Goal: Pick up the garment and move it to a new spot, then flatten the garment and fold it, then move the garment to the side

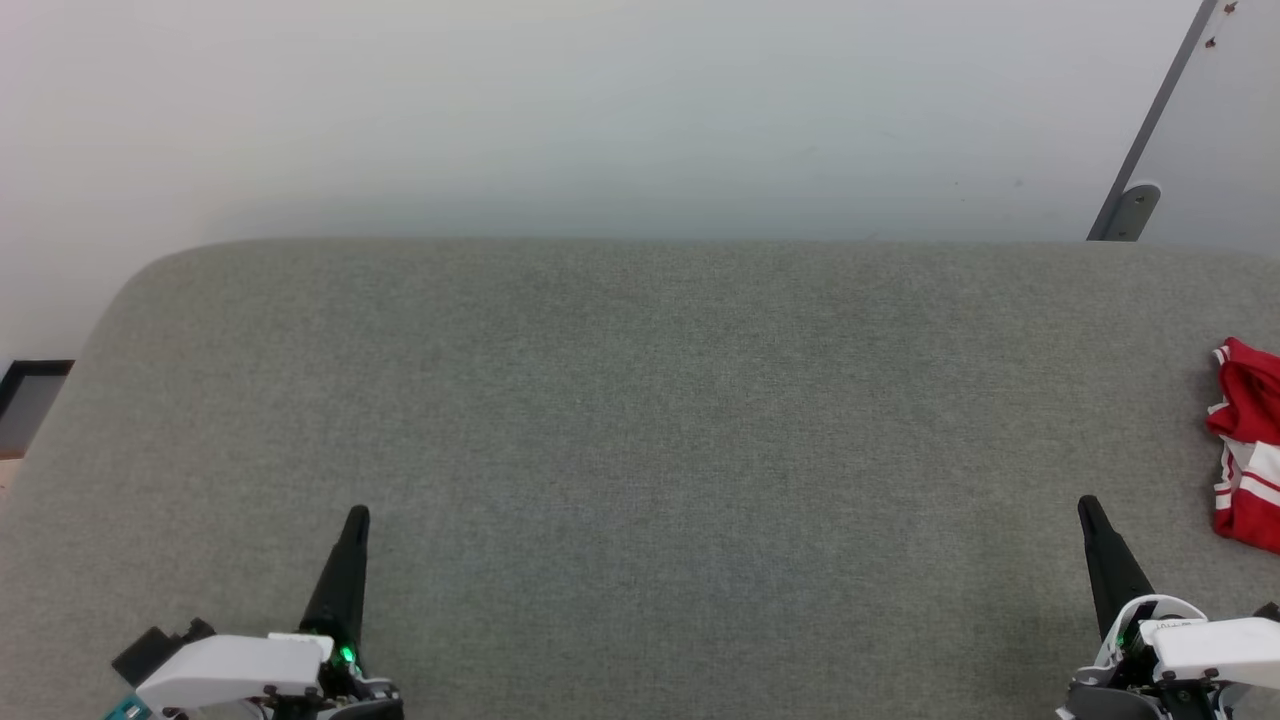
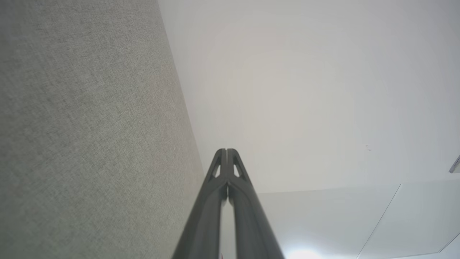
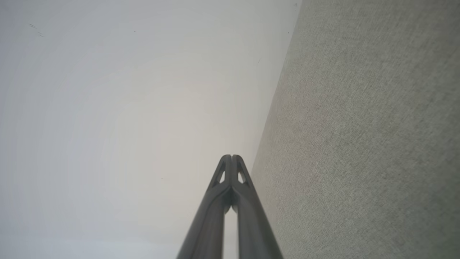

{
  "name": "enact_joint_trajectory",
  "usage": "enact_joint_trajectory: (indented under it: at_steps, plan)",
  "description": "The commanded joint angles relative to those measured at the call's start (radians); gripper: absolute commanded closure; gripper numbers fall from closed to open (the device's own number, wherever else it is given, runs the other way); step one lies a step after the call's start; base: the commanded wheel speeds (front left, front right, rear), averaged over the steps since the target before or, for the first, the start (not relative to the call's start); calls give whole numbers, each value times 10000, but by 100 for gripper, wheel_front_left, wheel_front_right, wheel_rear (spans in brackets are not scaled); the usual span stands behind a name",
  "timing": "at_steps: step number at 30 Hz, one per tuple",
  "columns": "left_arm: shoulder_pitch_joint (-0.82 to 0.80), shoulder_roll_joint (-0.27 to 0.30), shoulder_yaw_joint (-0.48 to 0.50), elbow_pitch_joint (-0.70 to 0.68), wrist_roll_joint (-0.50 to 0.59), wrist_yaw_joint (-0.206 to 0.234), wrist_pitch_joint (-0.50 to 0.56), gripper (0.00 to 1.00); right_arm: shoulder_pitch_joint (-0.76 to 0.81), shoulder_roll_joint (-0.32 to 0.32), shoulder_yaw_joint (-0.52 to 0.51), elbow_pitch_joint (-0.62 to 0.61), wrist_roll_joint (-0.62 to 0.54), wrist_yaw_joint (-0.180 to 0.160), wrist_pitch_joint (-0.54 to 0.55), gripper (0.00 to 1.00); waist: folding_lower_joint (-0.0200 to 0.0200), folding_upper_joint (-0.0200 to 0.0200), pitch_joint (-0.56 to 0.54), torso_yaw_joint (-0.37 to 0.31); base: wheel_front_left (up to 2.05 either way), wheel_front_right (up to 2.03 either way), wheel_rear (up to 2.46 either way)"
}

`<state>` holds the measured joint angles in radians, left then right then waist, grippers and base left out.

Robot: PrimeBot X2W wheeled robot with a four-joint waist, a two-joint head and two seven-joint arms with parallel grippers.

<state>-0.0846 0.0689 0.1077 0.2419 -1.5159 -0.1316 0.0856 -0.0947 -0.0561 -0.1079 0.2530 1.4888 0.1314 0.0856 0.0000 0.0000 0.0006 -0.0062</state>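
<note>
1. The left gripper (image 1: 357, 514) is seen closed, its two long, dark, tapering fingers pressed tip to tip, with nothing held; it is poised over the near left of the surface.
2. The right gripper (image 1: 1088, 505) is likewise closed and empty, its two matte fingers meeting at a narrow point, over the near right.
3. Both are set above one grey fabric-covered surface (image 1: 640, 420) of fine woven texture, with a rounded far-left corner.
4. One garment (image 1: 1246, 450), soft red cloth with white striped trim, is found folded at the right edge of the surface, just beyond and to the right of the right gripper, apart from it.
5. Its long axis runs from near to far; it is cut off by the frame, so the collar end cannot be told.
6. A smooth pale wall (image 1: 600, 120) is seen behind.
</note>
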Motion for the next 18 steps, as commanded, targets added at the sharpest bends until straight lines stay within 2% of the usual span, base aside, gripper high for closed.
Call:
enact_joint_trajectory:
  at_steps: [1, 18]
  plan:
    - [-162, -34, 42, -4, -200, 15, 61, 100, -138, 28, -35, -62, 240, -12, 55, 100, 0, 0, 2, 6, 0, 0, 0]
    - [-299, -209, 93, 39, -971, 17, 323, 100, -209, 80, -74, -105, 1256, -14, 319, 100, 0, 0, 25, 62, 0, 0, 0]
